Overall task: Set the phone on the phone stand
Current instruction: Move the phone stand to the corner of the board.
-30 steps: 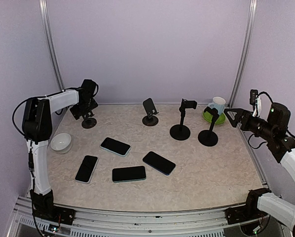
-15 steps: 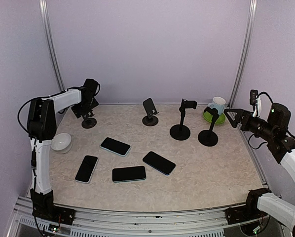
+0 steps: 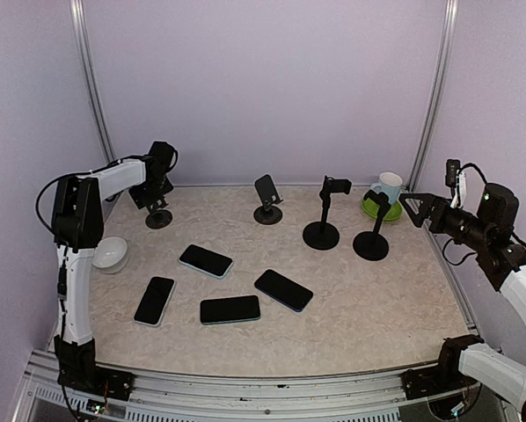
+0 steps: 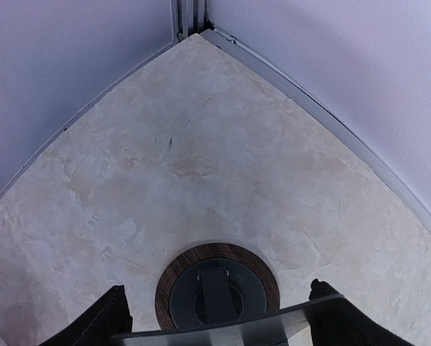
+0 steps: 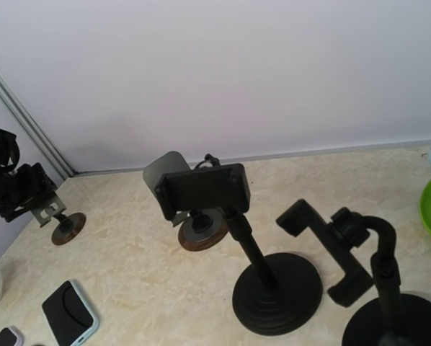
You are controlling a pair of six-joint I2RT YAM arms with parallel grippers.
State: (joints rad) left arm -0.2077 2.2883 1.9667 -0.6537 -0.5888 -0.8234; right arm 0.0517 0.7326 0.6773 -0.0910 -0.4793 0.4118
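Note:
Several dark phones lie flat mid-table; one phone (image 3: 205, 260) is nearest the left arm. At the back left stands a small phone stand (image 3: 158, 217) with a wood-rimmed round base (image 4: 217, 295) and a grey plate (image 4: 223, 330). My left gripper (image 3: 156, 192) is over it, and in the left wrist view its wide-set fingertips (image 4: 116, 311) meet both ends of that plate. My right gripper (image 3: 409, 206) hovers open at the back right, holding nothing. Its fingers do not show in the right wrist view.
Other stands at the back: a plate stand (image 3: 267, 200) and two tall black clamp stands (image 3: 323, 215) (image 3: 373, 230). A mug (image 3: 388, 186) sits on a green plate (image 3: 382, 211) behind them. A white bowl (image 3: 110, 254) is at the left. Walls close in behind the left gripper.
The left arm's elbow has shifted a little to the right while its gripper stayed at the small stand. The right arm has not moved.

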